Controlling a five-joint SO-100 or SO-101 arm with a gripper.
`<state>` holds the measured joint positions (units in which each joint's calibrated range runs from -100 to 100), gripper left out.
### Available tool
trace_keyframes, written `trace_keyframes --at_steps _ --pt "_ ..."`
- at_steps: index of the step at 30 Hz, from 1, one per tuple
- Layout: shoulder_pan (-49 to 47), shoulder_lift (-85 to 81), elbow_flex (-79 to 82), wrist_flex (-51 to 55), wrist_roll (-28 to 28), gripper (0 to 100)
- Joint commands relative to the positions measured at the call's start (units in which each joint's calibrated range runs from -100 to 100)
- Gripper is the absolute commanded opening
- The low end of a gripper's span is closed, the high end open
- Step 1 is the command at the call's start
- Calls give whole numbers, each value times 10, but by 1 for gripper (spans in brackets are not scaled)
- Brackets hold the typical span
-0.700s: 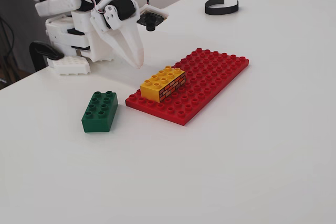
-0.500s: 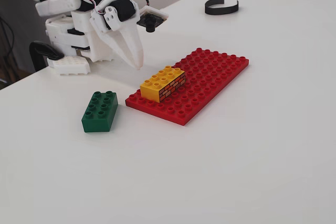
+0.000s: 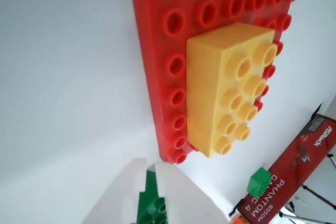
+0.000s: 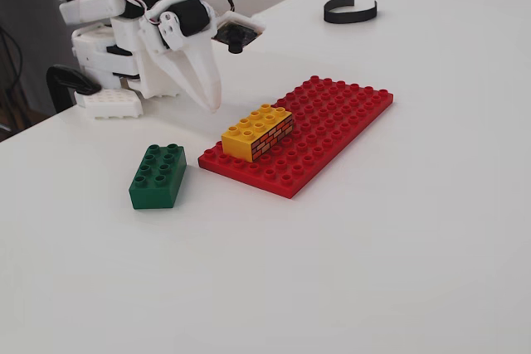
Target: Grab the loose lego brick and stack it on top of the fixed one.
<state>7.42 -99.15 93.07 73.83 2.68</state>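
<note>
White plastic jaws of the gripper (image 4: 211, 104) are staying closed and empty, hanging above the table. Compared with a moment ago the tip is shifting slightly left, toward the green loose lego brick (image 4: 158, 175), lying near-left of the red baseplate (image 4: 332, 118). The yellow fixed one (image 4: 257, 132) is sitting there, bare.

Wrist view: yellow brick (image 3: 226, 93) seated studs-up on red baseplate (image 3: 157, 51), near its corner. White fingers (image 3: 123, 195) enter from bottom edge, tips close together; green brick (image 3: 152, 205) partly visible between them. White surface (image 3: 63, 77) at left.
</note>
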Motion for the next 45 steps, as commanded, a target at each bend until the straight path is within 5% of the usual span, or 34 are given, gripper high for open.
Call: trace_keyframes --at_steps 1,11,19,29,38,45 --pt "45 -1 -60 9 18 1" --pt "91 52 -288 119 140 1" --pt "111 314 -527 238 248 1" --pt "295 627 -666 256 355 2" --pt "315 696 -660 243 365 1" --pt "312 712 -633 119 364 2"
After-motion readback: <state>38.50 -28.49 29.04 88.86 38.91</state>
